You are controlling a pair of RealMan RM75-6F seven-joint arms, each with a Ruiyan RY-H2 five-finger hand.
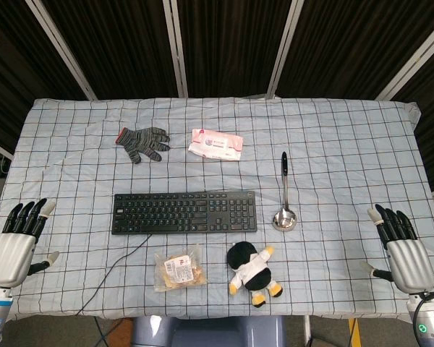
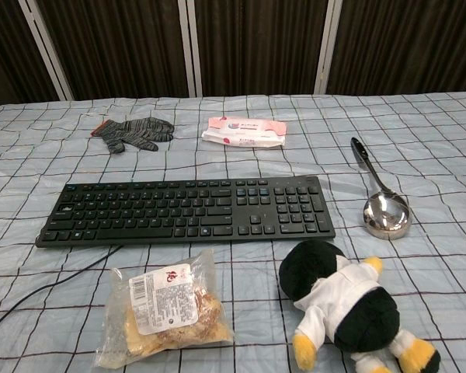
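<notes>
The left hand (image 1: 13, 246), silver-backed with black fingers, is held above the near left corner of the table (image 1: 347, 144), which is covered with a pale blue checked cloth. Its fingers are spread apart and straight, holding nothing. The right hand (image 1: 403, 249) is held above the near right corner in the same pose, fingers apart and empty. Both hands show only in the head view; the chest view does not reach them.

Nearest the left hand, though well apart from it, lie the thin black cable (image 1: 112, 271) and the black full-size computer keyboard (image 1: 184, 212) it runs to, which stretches across the middle of the table. Nearest the right hand, also well apart, is the shiny steel ladle with a black handle (image 1: 283, 206), its bowl toward the near edge and its handle pointing away, just beside the right end of the keyboard.

In front of the keyboard lies a clear plastic bag of golden-brown snacks with a white label (image 2: 165, 308), and to its right a black and white plush penguin with yellow feet (image 2: 346, 307) lies face down, near the ladle bowl. Beyond the keyboard, a grey knitted work glove with a red cuff edge (image 1: 143, 143) lies flat on the left side, and a white and pink soft pack of wet wipes (image 1: 215, 144) lies near it to the right.
</notes>
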